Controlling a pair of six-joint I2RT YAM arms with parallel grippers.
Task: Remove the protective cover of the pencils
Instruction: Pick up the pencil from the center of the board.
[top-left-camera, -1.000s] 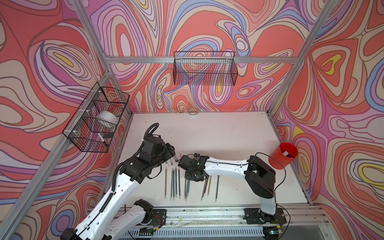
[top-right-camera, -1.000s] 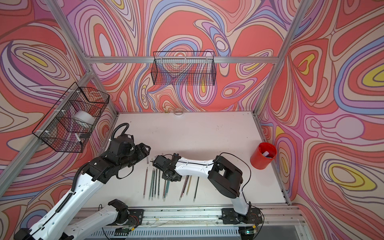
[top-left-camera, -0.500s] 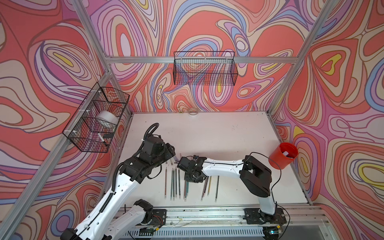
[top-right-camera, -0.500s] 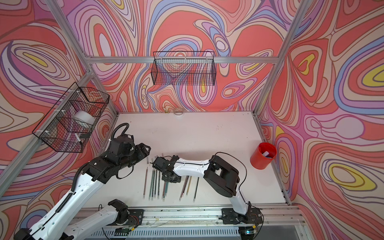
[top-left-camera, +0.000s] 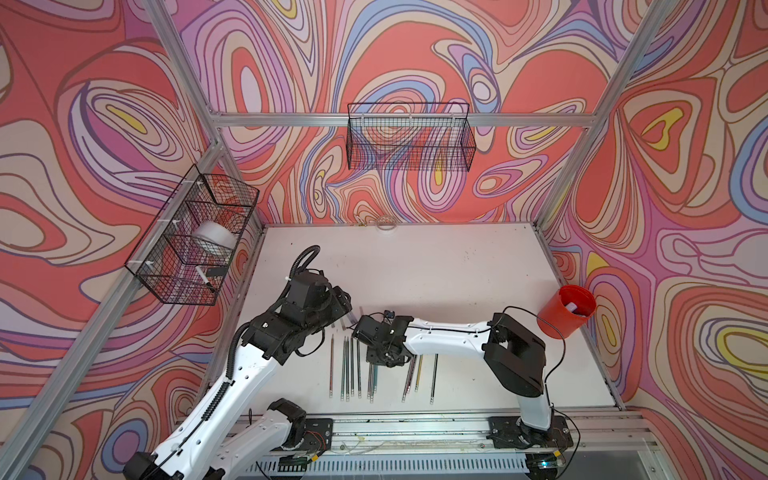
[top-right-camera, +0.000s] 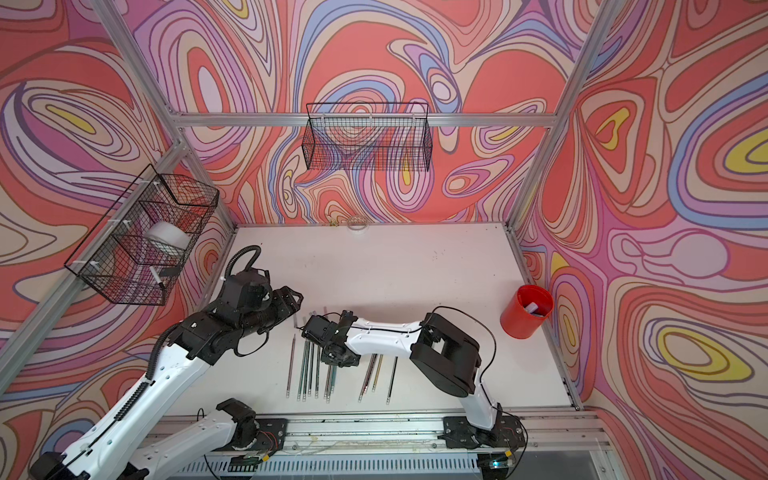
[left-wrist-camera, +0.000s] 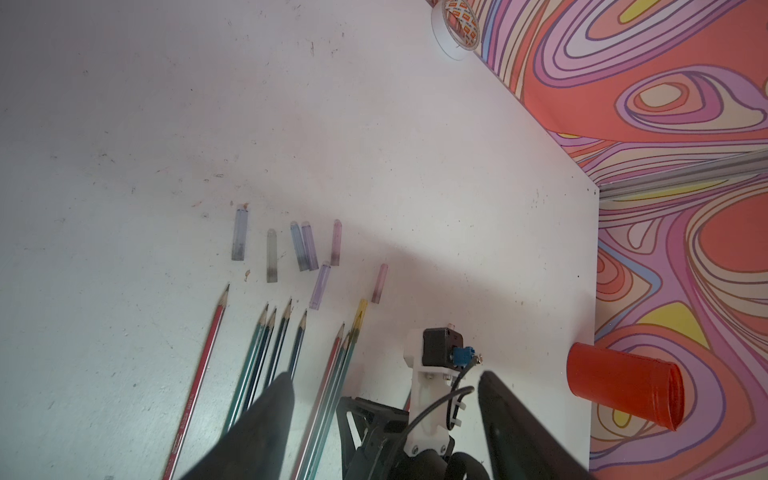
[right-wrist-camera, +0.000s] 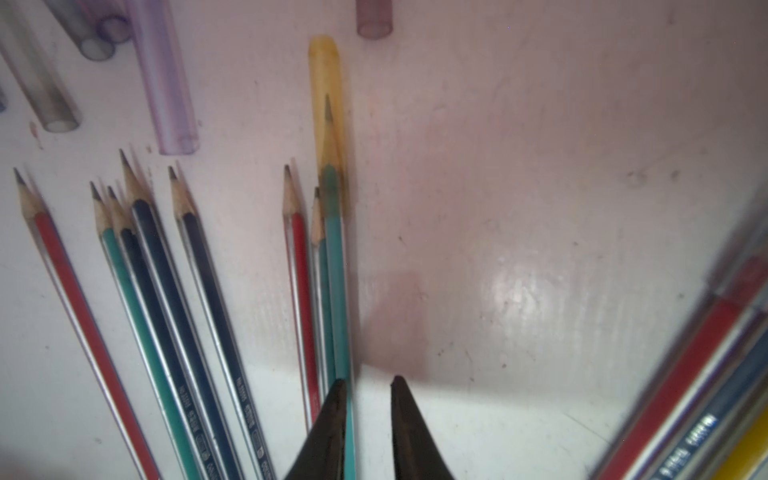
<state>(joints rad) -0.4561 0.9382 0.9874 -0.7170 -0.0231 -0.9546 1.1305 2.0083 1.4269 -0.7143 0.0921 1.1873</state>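
My right gripper (right-wrist-camera: 368, 385) stands narrowly parted. The green pencil (right-wrist-camera: 337, 291) lies in the gap against one finger, unsqueezed, with the yellow cover (right-wrist-camera: 326, 75) on its tip. My left gripper (left-wrist-camera: 385, 376) hangs wide open and empty over the other pencils (left-wrist-camera: 208, 345). Loose covers (left-wrist-camera: 308, 245) lie just past their bare tips.

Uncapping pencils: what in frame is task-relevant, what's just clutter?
Job:
- green pencil wearing a yellow cover
- bare pencils
- removed covers
- right gripper, open beside that pencil
- left gripper, open

Lying about:
- red cup
- tape roll
- back wire basket
- side wire basket holding a white marker
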